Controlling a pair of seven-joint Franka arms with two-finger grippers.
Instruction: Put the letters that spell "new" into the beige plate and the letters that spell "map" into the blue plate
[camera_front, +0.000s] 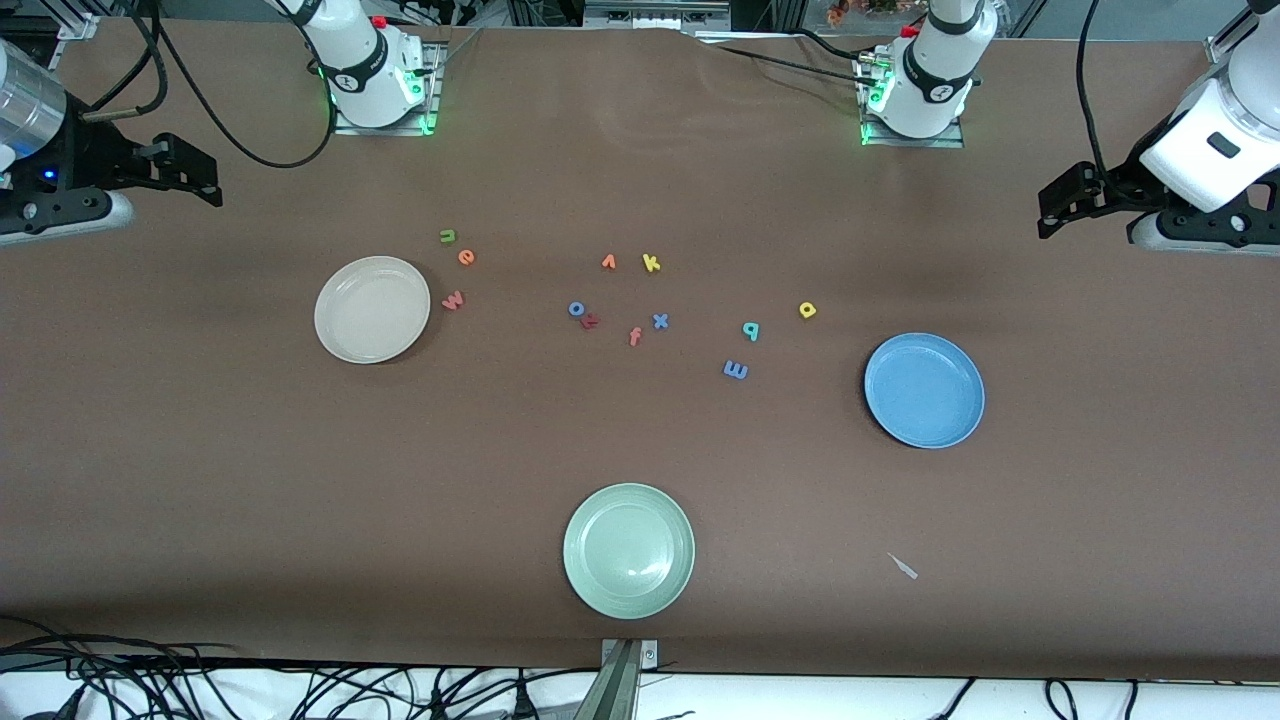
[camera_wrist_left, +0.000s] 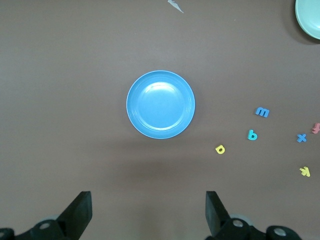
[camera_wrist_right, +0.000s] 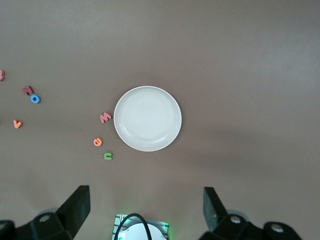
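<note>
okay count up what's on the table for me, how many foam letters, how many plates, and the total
Foam letters: 12, from the green n at the right arm's end to the yellow letter near the blue plate.
Plates: 3: blue plate, beige plate, pale green plate.
Total: 15

Pale green plate (camera_front: 629, 551) nearest front camera; orange v (camera_front: 608, 262), yellow k (camera_front: 651, 263) mid-table

The whole surface (camera_front: 640, 470) is seen from a high front camera facing the arm bases. Each wrist camera is aimed straight down from well above: the blue plate (camera_wrist_left: 160, 104) and beige plate (camera_wrist_right: 147, 118) are shared with the front view.
</note>
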